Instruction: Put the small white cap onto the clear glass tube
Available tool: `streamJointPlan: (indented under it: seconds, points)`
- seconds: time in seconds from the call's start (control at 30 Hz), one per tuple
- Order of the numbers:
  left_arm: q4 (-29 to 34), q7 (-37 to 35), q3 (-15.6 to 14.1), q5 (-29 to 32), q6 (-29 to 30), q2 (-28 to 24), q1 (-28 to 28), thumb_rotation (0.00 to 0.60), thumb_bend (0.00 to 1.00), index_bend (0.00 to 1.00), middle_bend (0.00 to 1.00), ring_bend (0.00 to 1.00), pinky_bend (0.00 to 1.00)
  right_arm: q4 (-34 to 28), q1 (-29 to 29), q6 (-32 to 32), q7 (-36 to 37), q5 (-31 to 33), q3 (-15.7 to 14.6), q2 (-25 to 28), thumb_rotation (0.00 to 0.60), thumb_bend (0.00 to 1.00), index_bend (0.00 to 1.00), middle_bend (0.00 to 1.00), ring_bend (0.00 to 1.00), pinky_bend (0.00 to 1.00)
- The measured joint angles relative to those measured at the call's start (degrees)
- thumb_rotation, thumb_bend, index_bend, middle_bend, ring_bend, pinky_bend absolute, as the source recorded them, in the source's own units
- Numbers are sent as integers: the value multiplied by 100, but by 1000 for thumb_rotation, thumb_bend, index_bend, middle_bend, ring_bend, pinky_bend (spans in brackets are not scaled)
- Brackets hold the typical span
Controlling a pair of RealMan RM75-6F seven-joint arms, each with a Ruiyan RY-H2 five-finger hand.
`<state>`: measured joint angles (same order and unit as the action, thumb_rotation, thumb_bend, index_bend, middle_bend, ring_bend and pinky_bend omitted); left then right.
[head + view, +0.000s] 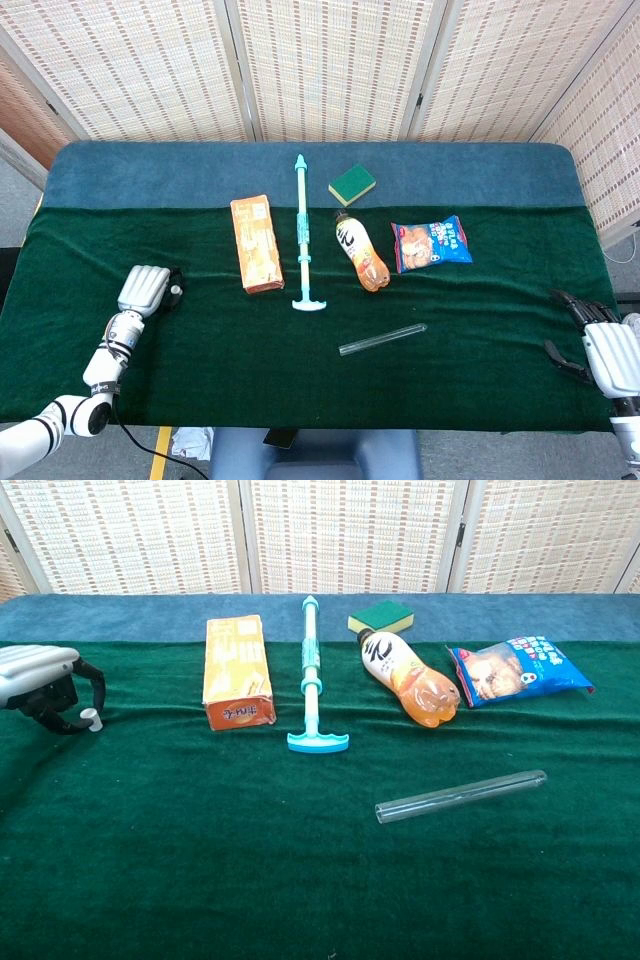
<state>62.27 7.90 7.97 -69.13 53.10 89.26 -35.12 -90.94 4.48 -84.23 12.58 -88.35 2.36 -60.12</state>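
Cap (91, 718) and tube (461, 795) lie well apart, so the job has barely started: the clear glass tube rests flat on the green cloth (200, 860) nearest the front edge, slanting up to the right, its open end toward the middle of the table where a capped hand could reach it. At the front right, seen only from the head camera, the right hand (607, 350) hangs just off the table edge with its fingers spread and nothing in them, probably waiting to steady the tube. Further back on the far left, the left hand (40, 685) curls its dark fingers around the small white cap, which shows at the fingertips, apparently pinched just above the cloth; the grip looks light, likely so the cap's open side stays free to meet the tube. Beyond these, in a row, sit an orange box (237, 670), a teal-handled rod (312, 670), an orange drink bottle (408, 678) on its side and a blue snack bag (520, 670), with a green sponge (380, 617) furthest back.
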Motion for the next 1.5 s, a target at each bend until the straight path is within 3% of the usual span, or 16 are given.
streamJointPlan:
  seconds: [0.2,0.37,0.5,0.73,0.83,1.03,1.13,1.5]
  points:
    - [362,-281,35,-104,83,-261,43,600,438,630,1000,890,812,-70,33,-14,49,-87,8,49,600,405,142,322,318,245]
    - [1069,-468,54,-136,26,-731,74,600,438,637,1000,890,812,-259,153,109,53,-285,-32,145,600,406,142,387,395,321]
    - [1723,-521,67,-193,94,-1105,126,600,438,636,1000,890,812,-462,353,338,-62,-526,-76,191,600,406,158,532,572,506]
    - [2678,-480,33,-433,455,-1562,268,600,437,634,1000,890,812,-850,851,1101,-678,-741,-120,91,600,406,354,819,869,820]
    - [2982,-424,-11,-552,593,-1718,330,600,438,632,1000,890,812,-920,1089,1498,-995,-724,-113,-64,600,405,420,920,930,898]
    - [3325,-327,-105,-687,771,-1919,434,600,437,630,1000,889,812,-875,1547,2190,-1698,-498,-40,-545,600,377,431,995,998,972]
    - [3348,-322,-139,-719,814,-1927,462,600,438,629,1000,889,812,-794,1724,2427,-2007,-317,16,-817,600,332,431,1000,1000,979]
    - [3274,-301,-225,-730,805,-1840,486,600,438,628,1000,889,812,-301,2218,3090,-2791,557,185,-1692,600,331,431,1000,1000,979]
